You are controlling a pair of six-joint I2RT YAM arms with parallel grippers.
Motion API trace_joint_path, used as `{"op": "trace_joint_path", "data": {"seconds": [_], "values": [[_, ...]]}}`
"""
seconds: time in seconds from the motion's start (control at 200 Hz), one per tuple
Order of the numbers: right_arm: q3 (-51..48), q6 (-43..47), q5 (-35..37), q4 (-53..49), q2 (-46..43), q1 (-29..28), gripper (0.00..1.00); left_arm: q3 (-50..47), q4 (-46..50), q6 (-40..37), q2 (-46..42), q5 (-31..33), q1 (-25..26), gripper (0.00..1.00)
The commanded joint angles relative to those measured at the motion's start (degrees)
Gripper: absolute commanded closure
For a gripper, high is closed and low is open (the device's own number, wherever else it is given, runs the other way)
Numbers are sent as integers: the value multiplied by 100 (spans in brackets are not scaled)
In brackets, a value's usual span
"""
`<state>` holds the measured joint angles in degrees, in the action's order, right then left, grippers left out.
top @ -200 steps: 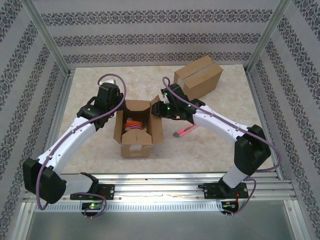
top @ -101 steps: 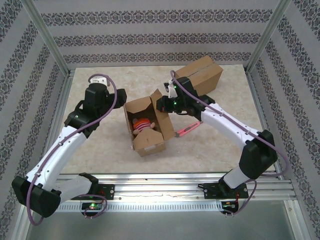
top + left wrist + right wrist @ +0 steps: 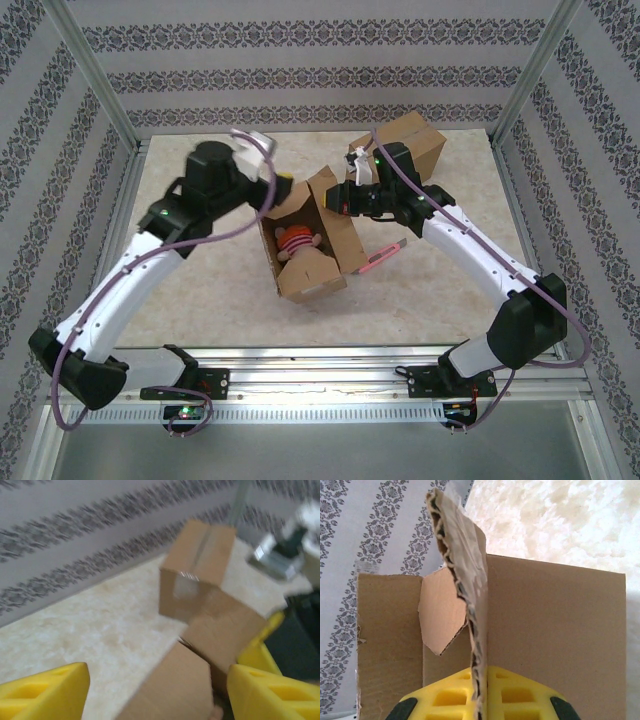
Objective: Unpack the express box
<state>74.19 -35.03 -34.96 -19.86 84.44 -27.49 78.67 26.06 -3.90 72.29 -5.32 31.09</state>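
Right fingers (image 3: 447, 697) clamped on the flap (image 3: 470, 580) of the express box (image 3: 318, 275), tilted mid-frame; left fingers (image 3: 45, 692) apart near it. Light, bendy cardboard likely; grip flaps near fold, toy (image 3: 297, 240) may spill.

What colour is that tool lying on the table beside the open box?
The tool is pink, clearest in the top view.

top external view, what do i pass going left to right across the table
yellow-fingered left gripper → open brown cardboard box → pink box cutter
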Motion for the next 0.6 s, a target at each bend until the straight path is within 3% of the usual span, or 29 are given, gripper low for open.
{"op": "trace_joint_path", "data": {"seconds": [0.0,0.165,0.31,0.595], "values": [[-106,-264,-330,390,-169,62,100,-527,72,-1143,22,582,478,24],[-133,-347,-387,470,-139,103,100,-1124,-543,-1613,29,1562,1042,19],[-185,-406,-414,560,-147,106,100,-1335,-812,-1943,218,2428,1284,6],[-290,-501,-483,728,-152,103,100,-1787,-1806,-2420,418,3795,1353,4]]}}
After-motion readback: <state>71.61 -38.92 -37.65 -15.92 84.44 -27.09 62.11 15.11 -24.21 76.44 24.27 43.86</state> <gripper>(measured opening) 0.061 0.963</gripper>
